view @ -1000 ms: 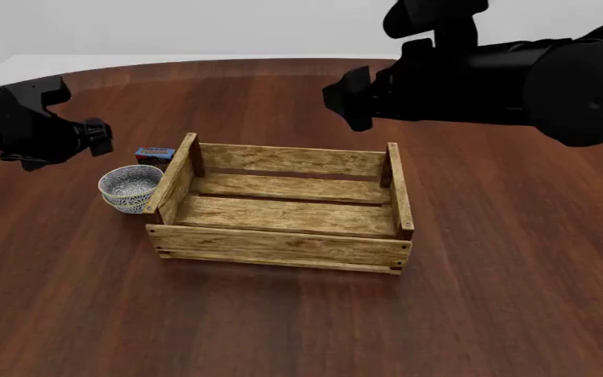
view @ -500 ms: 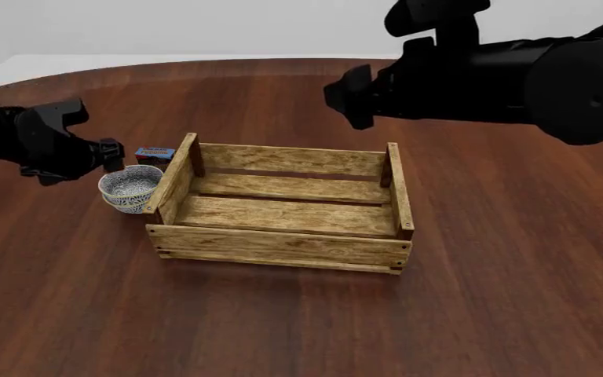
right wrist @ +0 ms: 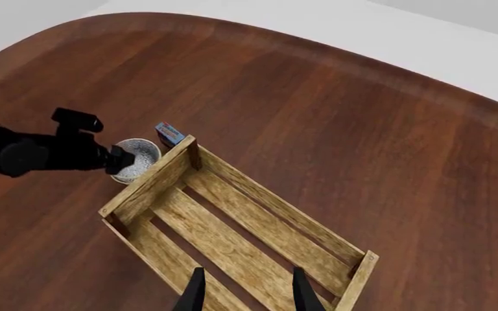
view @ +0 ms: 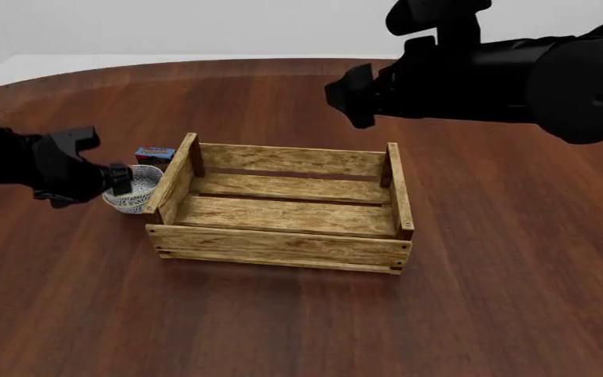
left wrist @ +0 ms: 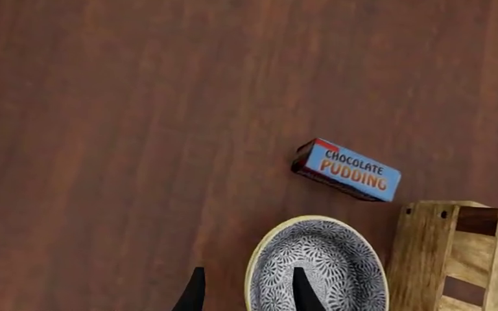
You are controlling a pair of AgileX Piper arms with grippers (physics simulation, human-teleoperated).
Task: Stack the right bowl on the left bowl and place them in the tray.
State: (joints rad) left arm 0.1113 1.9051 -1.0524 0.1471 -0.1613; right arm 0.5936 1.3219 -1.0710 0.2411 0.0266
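**Left tool straddles the bowl rim beside the tray**

Nearest to me is the bare dark wooden desk (view: 280,330), and on it sits the tray (view: 280,245), a light slatted crate with darker corner posts, nothing lying on its slats.

Just off the tray's left end stands a speckled white bowl (view: 139,192), upright and very close to the end board; I cannot tell whether it touches it. From the front it looks like 1 bowl nested in another, but only the upper rim is clear, so I cannot tell the 2 apart. The bowl is outside the tray.

The left tool (view: 122,181) reaches in low from the left and sits right at the bowl's near-left rim. In the left wrist view its 2 dark fingertips (left wrist: 303,291) are spread apart, 1 over the speckled inside of the bowl (left wrist: 318,265) and the other over the desk outside it, with the rim between them. They are parted, not clamped on the rim.

A little farther back, just behind the bowl and near the tray's far-left corner, lies a small blue-and-red box (left wrist: 347,170) lettered "CHOCOLATE PUDDING".

Highest, the right tool (right wrist: 244,288) hangs well above the tray, its 2 fingertips spread wide with nothing between them. From its camera the tray (right wrist: 231,240) lies below.
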